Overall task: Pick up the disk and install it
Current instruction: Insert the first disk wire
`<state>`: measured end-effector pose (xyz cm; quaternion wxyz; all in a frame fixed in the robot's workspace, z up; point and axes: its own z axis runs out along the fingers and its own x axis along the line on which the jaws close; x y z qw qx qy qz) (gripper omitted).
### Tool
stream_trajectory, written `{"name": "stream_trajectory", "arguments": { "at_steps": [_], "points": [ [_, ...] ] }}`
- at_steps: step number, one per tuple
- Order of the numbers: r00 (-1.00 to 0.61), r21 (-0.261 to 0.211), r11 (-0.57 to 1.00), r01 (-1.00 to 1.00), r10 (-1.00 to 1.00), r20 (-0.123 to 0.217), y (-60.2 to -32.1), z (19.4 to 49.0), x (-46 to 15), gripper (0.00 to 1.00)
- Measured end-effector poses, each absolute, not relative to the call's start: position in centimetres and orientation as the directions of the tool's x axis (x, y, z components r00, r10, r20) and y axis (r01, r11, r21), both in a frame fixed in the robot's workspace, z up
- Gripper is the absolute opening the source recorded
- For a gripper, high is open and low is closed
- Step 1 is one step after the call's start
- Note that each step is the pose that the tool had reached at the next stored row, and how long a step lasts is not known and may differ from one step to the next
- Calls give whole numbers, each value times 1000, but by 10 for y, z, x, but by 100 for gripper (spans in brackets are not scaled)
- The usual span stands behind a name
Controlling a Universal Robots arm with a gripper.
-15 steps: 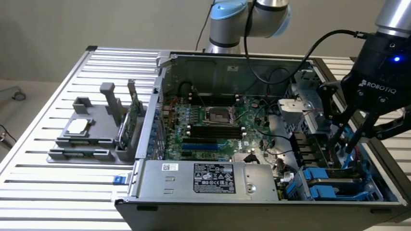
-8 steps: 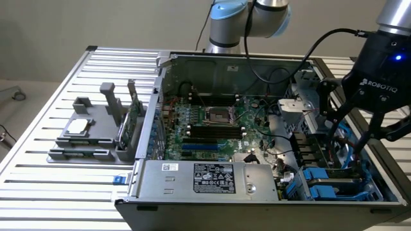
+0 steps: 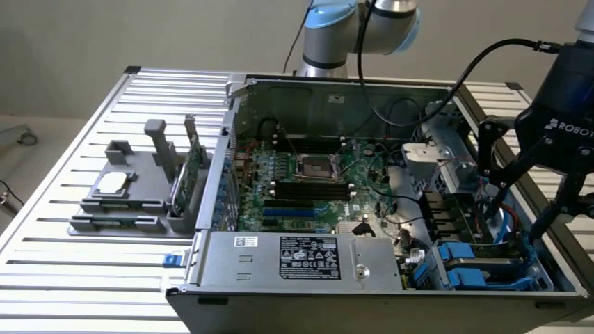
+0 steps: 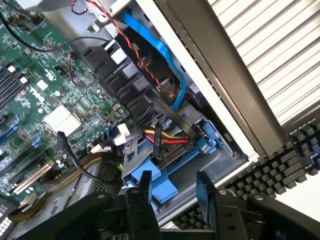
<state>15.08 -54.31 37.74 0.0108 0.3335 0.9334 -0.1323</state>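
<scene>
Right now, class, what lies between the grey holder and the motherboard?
In the exterior view, the upright green circuit card, at the edge of the grey holder, and then the case's metal side wall stand before the motherboard.

A slatted silver aluminium table carries two things: an open dark-grey metal computer case across its middle and, just beside it toward the exterior view's left, a flat grey plastic parts holder.

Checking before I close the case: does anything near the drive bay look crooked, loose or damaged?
Nothing stands out. The disk appears to sit straight in the drive bay, with cables running to it; the open gripper hangs close by.
</scene>
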Motion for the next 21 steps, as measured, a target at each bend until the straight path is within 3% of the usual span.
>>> {"name": "stream_trajectory", "arguments": {
  "at_steps": [8, 16, 21],
  "points": [
    [-772, -231, 740, 632, 628, -101, -560, 378, 151, 49],
    [-743, -160, 729, 665, 667, -47, -560, 376, 152, 49],
    [-741, -142, 731, 668, 670, -36, -565, 376, 155, 49]
  ]
}}
